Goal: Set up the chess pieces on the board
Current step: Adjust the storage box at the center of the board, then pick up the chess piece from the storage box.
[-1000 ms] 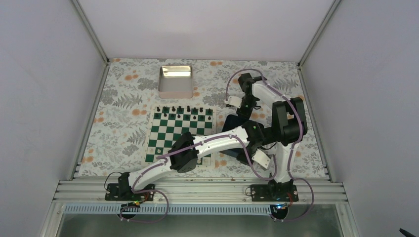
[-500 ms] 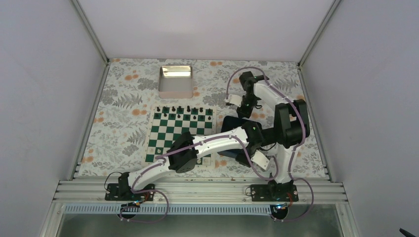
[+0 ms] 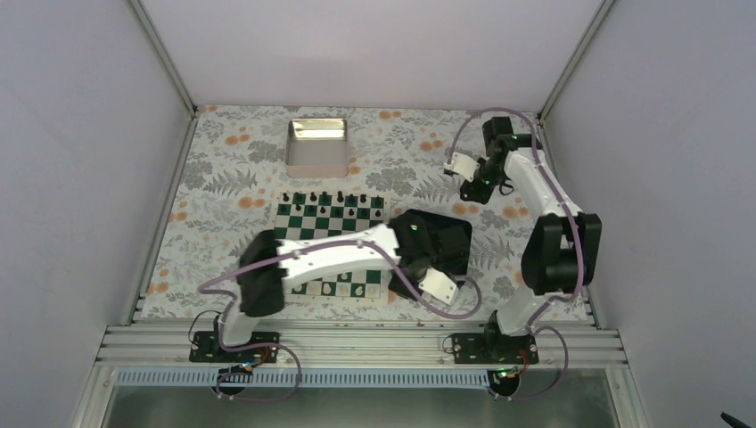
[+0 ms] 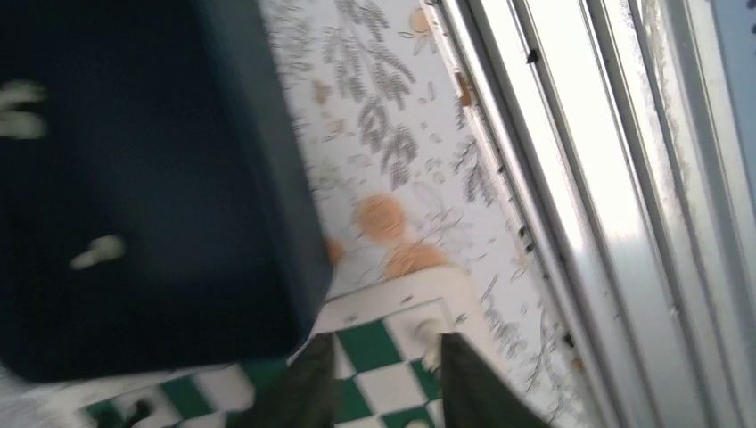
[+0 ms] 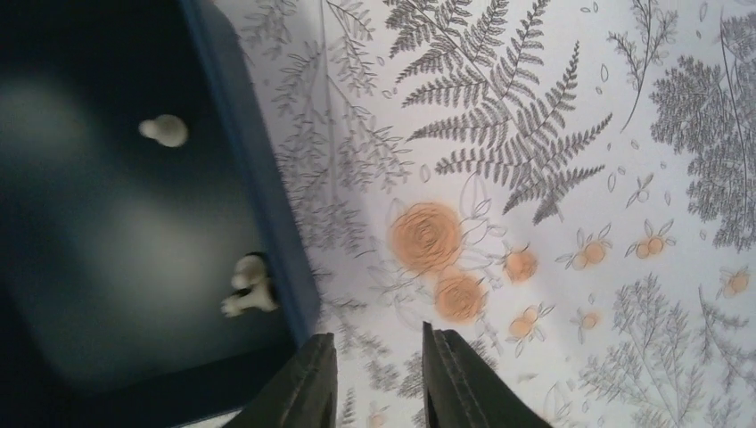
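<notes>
My left jaws and right jaws hang apart, empty; white chess pieces (image 5: 163, 131) lie in the dark blue tray (image 5: 267, 178) beside the chessboard (image 3: 308, 227). Descending here, I could clip the tray's rim and scatter them.

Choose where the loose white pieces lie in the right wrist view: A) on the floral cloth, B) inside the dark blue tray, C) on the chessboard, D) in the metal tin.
B: the white pieces lie on the floor of the dark blue tray, one close against its wall; the floral cloth beside it bears none.
</notes>
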`<act>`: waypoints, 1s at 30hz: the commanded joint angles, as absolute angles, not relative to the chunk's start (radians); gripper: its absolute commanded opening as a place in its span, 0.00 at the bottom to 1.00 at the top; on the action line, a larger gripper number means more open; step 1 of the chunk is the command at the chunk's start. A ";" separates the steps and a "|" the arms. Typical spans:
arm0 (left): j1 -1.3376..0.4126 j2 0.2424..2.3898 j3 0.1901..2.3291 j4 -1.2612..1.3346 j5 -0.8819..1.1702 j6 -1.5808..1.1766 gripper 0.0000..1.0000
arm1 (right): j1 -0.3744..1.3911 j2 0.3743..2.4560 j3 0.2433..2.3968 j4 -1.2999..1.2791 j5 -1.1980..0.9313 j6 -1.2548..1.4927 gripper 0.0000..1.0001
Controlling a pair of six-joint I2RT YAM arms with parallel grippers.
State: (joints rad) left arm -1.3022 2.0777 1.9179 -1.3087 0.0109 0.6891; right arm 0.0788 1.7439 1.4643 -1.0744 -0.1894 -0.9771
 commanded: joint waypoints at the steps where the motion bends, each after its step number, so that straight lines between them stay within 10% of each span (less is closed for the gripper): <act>1: -1.275 1.890 1.867 -1.264 -0.091 0.657 0.43 | 0.089 1.597 1.392 -1.085 -0.242 -1.021 0.40; 10: -0.908 1.663 1.783 -1.139 -0.209 0.701 0.99 | 0.238 1.437 1.249 -1.111 -0.200 -0.969 0.71; 30: 0.224 1.323 1.383 -0.488 0.169 0.440 1.00 | 0.341 1.556 1.110 -1.000 -0.005 -0.848 0.60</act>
